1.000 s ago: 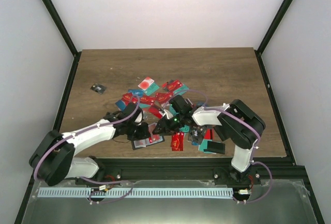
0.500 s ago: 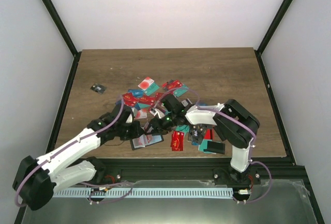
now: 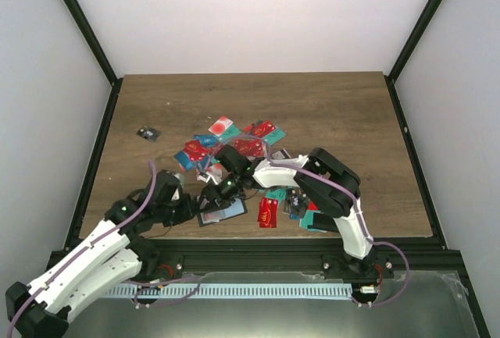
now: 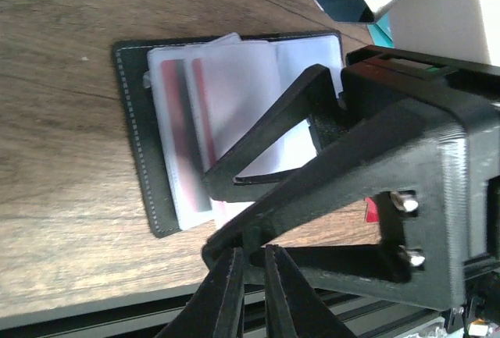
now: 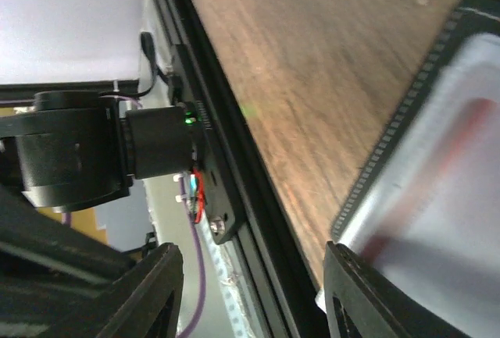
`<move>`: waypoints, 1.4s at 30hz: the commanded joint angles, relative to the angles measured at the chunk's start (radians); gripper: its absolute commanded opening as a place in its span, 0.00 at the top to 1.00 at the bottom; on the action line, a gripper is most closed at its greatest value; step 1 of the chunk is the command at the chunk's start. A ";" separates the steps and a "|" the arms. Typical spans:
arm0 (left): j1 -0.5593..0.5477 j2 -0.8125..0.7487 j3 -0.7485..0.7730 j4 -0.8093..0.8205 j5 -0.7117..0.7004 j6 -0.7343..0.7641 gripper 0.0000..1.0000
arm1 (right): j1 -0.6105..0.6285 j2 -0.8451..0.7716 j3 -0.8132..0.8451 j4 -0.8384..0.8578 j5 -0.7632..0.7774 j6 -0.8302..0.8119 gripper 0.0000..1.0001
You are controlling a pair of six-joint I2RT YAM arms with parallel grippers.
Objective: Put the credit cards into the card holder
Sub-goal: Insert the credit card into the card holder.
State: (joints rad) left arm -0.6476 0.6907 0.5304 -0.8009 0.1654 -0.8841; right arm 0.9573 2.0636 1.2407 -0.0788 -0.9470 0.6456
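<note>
under parted right jaws: unfolded card holder [image 4: 137, 135]; left jaws nearly closed, empty, nearby

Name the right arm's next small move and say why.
Probably close the right gripper over the card holder and soon open it again. The jaws stand open and empty, one pocketed card already shows behind the clear sleeve, and other cards lie unsorted on the table.
</note>
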 commanded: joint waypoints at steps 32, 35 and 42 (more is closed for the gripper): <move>0.009 0.028 -0.020 -0.081 -0.080 -0.016 0.87 | -0.006 0.034 0.009 -0.072 0.085 -0.093 0.71; 0.011 0.035 -0.011 -0.089 -0.082 -0.009 0.87 | -0.009 0.040 0.014 -0.111 0.151 -0.095 0.71; 0.011 0.035 0.039 -0.104 -0.078 0.021 0.85 | -0.013 -0.046 0.042 -0.074 0.049 -0.099 0.67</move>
State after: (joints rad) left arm -0.6411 0.7311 0.5228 -0.8871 0.0906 -0.8921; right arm 0.9470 2.0781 1.2346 -0.1577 -0.8623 0.5529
